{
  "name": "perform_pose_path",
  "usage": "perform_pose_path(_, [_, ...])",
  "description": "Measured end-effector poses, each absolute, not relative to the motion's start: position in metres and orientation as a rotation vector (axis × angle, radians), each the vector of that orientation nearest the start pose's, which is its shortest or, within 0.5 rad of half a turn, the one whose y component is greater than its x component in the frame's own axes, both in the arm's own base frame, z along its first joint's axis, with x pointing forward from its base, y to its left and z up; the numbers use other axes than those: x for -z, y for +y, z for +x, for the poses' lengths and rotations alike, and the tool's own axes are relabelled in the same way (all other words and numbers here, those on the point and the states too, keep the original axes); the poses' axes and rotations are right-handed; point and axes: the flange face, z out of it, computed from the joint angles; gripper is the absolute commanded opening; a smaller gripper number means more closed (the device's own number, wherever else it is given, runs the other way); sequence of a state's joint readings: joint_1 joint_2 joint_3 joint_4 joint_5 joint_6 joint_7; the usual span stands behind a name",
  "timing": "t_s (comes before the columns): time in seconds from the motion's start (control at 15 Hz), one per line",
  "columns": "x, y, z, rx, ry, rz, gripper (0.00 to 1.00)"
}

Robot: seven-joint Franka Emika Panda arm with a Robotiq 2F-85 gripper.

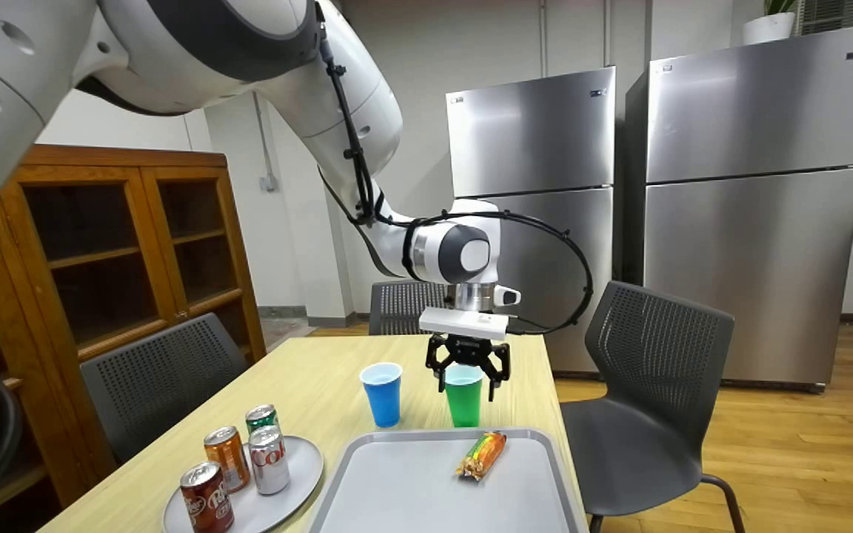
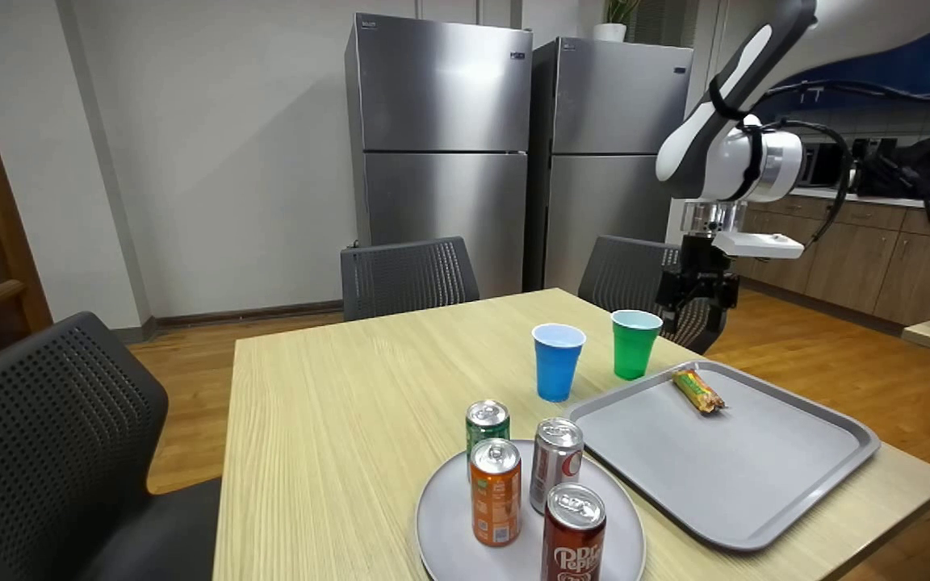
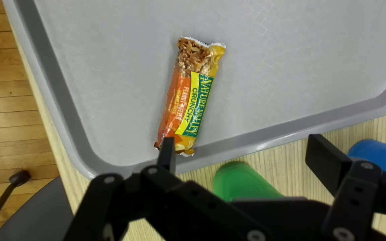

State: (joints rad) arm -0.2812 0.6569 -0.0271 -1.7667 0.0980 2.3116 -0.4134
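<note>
My gripper [image 1: 466, 390] points down with its fingers spread wide and nothing held between them. A green cup [image 2: 634, 347] stands upright on the table near it; in the wrist view the cup's lower part [image 3: 243, 182] shows beyond the gap, the rest hidden by the gripper's body. A blue cup [image 1: 382, 396] stands beside the green one. On the grey tray [image 2: 772, 468] lies a wrapped granola bar [image 3: 189, 100], close to the tray's rim. One fingertip overlaps the bar's end in the wrist view, with the gripper above it.
A round plate [image 2: 453, 524] holds several soda cans, including an orange can [image 2: 496, 492] and a Dr Pepper can [image 1: 208, 497]. Dark chairs [image 1: 649, 414] stand around the wooden table [image 2: 336, 420]. Two steel refrigerators and a wooden cabinet [image 1: 123, 244] are farther back.
</note>
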Motion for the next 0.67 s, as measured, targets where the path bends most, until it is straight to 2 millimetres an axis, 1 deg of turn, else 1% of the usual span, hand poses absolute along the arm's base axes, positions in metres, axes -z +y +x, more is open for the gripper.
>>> perform_pose_path(0.13, [-0.17,-0.195,0.617,-0.134,-0.031,-3.054,1.0])
perform_pose_path(0.4, [-0.148,-0.196,0.616,-0.085,0.032,-3.076,1.0])
perform_pose_path(0.67, [-0.133,-0.196,0.614,-0.038,0.105,-3.097,1.0])
